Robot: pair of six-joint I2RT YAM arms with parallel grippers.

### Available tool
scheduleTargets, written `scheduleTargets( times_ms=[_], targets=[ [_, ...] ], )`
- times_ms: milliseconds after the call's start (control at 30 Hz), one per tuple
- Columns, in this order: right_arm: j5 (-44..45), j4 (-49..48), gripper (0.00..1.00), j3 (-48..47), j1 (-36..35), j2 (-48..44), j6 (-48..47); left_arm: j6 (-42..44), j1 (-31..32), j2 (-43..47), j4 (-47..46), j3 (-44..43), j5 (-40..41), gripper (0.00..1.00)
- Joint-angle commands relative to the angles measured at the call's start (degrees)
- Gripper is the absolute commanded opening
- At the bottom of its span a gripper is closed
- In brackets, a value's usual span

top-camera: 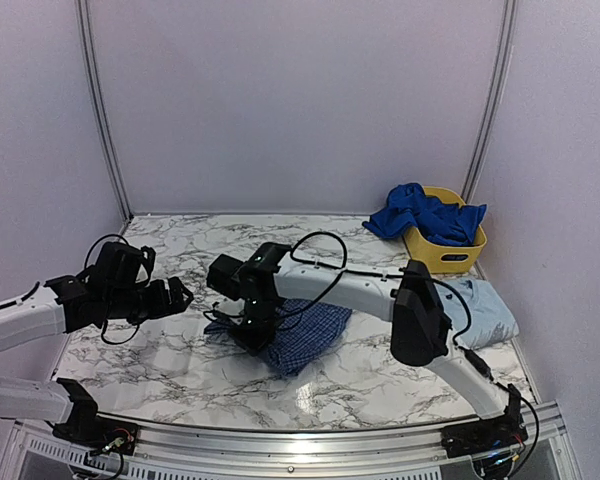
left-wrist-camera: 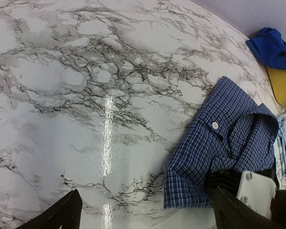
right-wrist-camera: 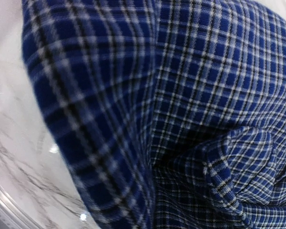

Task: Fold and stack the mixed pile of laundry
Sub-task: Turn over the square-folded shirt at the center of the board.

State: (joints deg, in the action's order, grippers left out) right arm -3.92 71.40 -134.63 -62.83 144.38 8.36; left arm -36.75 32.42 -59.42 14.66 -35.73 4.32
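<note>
1. The marble worktop [top-camera: 150, 365] carries three garments and one basket. Two arms reach over it from the bottom edge of the top view.
2. The left end effector [top-camera: 180, 296] sits left of centre, just left of the shirt and apart from it. In its wrist view the fingers [left-wrist-camera: 62, 215] stand wide apart with nothing between them.
3. One check shirt [top-camera: 310, 335] lies crumpled at the centre of the top view. Its long axis runs roughly left to right, and one corner points at the bottom edge. In the left wrist view a banded edge with one white button [left-wrist-camera: 214, 125] runs from lower middle toward upper right.
4. The right end effector [top-camera: 248, 332] is down on the shirt's left end. Its wrist view is filled with check cloth, so I cannot tell whether its fingers are apart or together.
5. One pale T-shirt [top-camera: 485, 310] lies flat at the right edge, partly behind the right arm and well apart from the shirt.
6. One yellow basket [top-camera: 450, 258] stands at upper right. One royal-blue piece [top-camera: 420, 215] is draped over its left rim onto the worktop.
</note>
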Motion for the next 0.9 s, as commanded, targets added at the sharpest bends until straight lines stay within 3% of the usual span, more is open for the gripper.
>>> scheduleTargets(
  times_ms=[0,33,67,133,233,300,500,667,867],
  targets=[
    [-3.86,5.93,0.00,-6.66,-3.03,0.12,-2.00,-3.62,-2.26,2.49,1.14,2.78,-3.13,0.99],
    [-4.32,4.46,0.00,-4.21,-3.30,-1.10,-2.03,-4.29,-2.97,2.87,0.85,3.58,-3.92,0.99],
    [-4.82,2.27,0.08,-1.51,-3.42,-2.80,-1.97,-4.91,-3.66,3.14,0.32,4.33,-4.81,0.99],
    [-6.11,-3.63,0.41,3.34,-3.49,-7.28,-1.85,-5.59,-4.36,3.61,-0.97,5.57,-7.77,0.99],
    [-9.68,-8.94,0.78,3.94,-2.61,-12.86,-1.62,-5.72,-4.47,4.50,-1.99,6.68,-10.67,0.99],
    [-13.90,-12.44,0.89,3.96,-0.90,-17.13,-1.10,-5.35,-4.35,5.53,-2.74,7.25,-13.17,0.99],
    [-28.10,-26.20,0.91,19.15,8.21,-32.34,0.89,-2.65,-0.48,7.60,-2.54,8.10,-16.07,0.98],
    [-28.97,-34.58,0.82,36.89,20.00,-37.86,3.39,-4.32,4.87,5.60,-3.00,8.99,-16.54,0.70],
    [-30.35,-38.15,0.65,38.35,24.86,-28.36,3.07,-3.14,10.84,-3.24,-5.76,7.45,-16.51,0.38]
  ],
)
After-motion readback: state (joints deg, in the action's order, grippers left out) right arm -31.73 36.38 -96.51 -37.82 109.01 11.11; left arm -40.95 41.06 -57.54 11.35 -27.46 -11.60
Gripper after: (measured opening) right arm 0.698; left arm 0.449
